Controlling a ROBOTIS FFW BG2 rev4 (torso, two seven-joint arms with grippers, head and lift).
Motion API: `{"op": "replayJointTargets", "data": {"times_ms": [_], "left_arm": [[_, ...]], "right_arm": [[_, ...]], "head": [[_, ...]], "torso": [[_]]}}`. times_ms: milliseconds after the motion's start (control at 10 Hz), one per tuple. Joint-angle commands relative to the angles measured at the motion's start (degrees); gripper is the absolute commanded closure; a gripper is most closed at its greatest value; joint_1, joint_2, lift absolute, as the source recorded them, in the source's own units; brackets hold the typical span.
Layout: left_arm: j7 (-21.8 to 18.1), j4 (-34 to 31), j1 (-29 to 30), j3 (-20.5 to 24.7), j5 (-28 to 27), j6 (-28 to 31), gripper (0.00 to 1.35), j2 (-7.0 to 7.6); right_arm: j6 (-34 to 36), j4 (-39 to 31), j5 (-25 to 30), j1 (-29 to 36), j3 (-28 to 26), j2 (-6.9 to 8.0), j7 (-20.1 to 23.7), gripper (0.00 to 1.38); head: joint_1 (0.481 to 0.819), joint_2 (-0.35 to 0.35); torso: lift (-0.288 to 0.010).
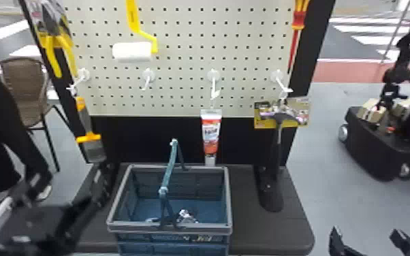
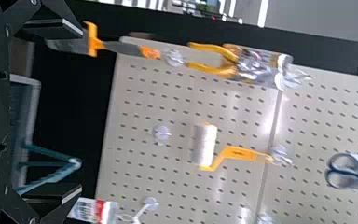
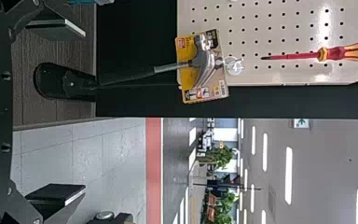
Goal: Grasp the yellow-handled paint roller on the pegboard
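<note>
The paint roller hangs high on the pegboard, its white roll below a yellow handle. In the left wrist view the roller is well ahead of my left gripper, which is open with nothing between its fingers. My left arm sits low at the bottom left, beside the basket. My right gripper is at the bottom right, off the table's edge, open and empty. In its own view the right gripper faces the hammer.
A blue basket with an upright handle stands on the black table below the board. Also hanging are yellow pliers, a scraper, a tube, a hammer, a red screwdriver and scissors.
</note>
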Motion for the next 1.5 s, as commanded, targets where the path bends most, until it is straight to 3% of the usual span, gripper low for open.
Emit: {"op": "replayJointTargets", "data": {"times_ms": [0, 200, 600, 700, 900, 1100, 1400], "left_arm": [[-1.41, -6.12, -4.18, 3.73, 0.28, 8.24, 0.15, 0.38], [-4.57, -7.67, -11.32, 7.42, 1.07, 15.98, 0.15, 0.64], [-6.07, -7.25, -25.71, 11.11, 2.47, 25.91, 0.14, 3.89], [-8.53, -4.57, -28.30, 12.08, 2.65, 24.33, 0.14, 4.42], [-17.23, 3.16, -35.43, 14.10, 2.83, 23.45, 0.14, 5.74], [-19.87, 5.97, -38.76, 13.49, 3.35, 20.63, 0.14, 8.46], [-26.46, 14.83, -47.00, 14.02, 7.75, 23.01, 0.15, 10.57]], "right_arm": [[0.14, -0.01, -0.02, 0.00, 0.09, 0.05, 0.05, 0.14], [0.23, -0.01, -0.02, -0.12, 0.18, 0.05, 0.13, 0.14], [0.32, 0.27, -0.11, -0.49, 0.70, 0.05, 0.31, 0.14], [0.40, 0.42, -0.11, -0.62, 0.88, 0.05, 0.40, 0.14], [0.40, 0.27, -0.11, -0.86, 0.97, -0.04, 0.84, 0.14], [0.40, 0.42, -0.11, -1.36, 1.05, -0.04, 1.10, 0.14], [0.40, 0.27, -0.11, -1.36, 1.05, -0.04, 1.45, 0.14]], "head": [[0.549, 0.000], [0.549, 0.000], [0.549, 0.000], [0.549, 0.000], [0.549, 0.000], [0.549, 0.000], [0.549, 0.000]], "torso": [[-0.100], [-0.100], [-0.100], [-0.100], [-0.100], [-0.100], [-0.100]]}}
